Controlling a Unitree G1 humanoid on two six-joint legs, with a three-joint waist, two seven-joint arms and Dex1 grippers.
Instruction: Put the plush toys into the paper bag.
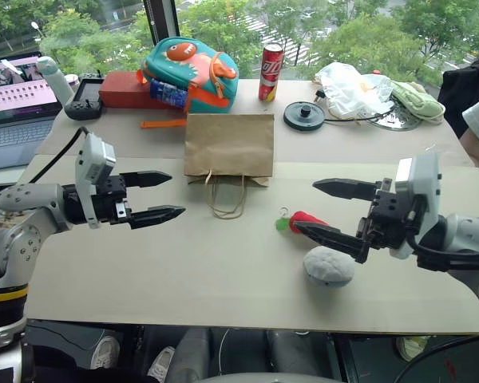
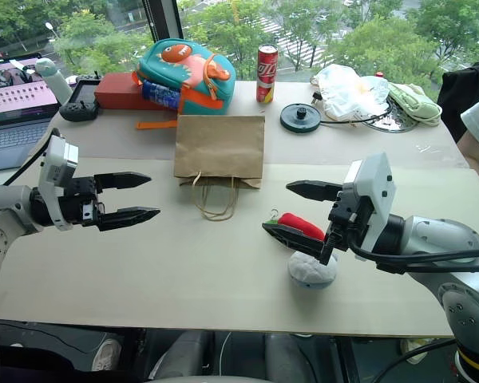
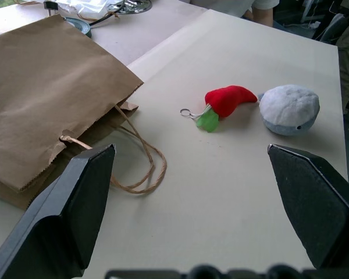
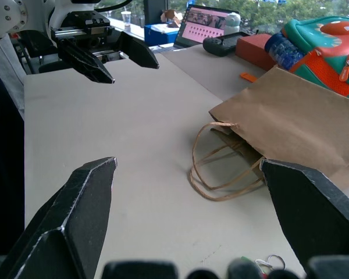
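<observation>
Left wrist view shows the red toy [image 3: 230, 100] beside the grey toy [image 3: 289, 108]. Both grippers, left gripper [image 1: 166, 196] and right gripper [image 1: 322, 208], hover spread wide, empty. Right should descend squarely over one toy, clear of its neighbour.

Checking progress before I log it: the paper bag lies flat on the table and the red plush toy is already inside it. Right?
Not quite. The paper bag does lie flat on the table, but the red plush toy is outside it, on the table beside the grey plush toy, as the left wrist view shows.
</observation>
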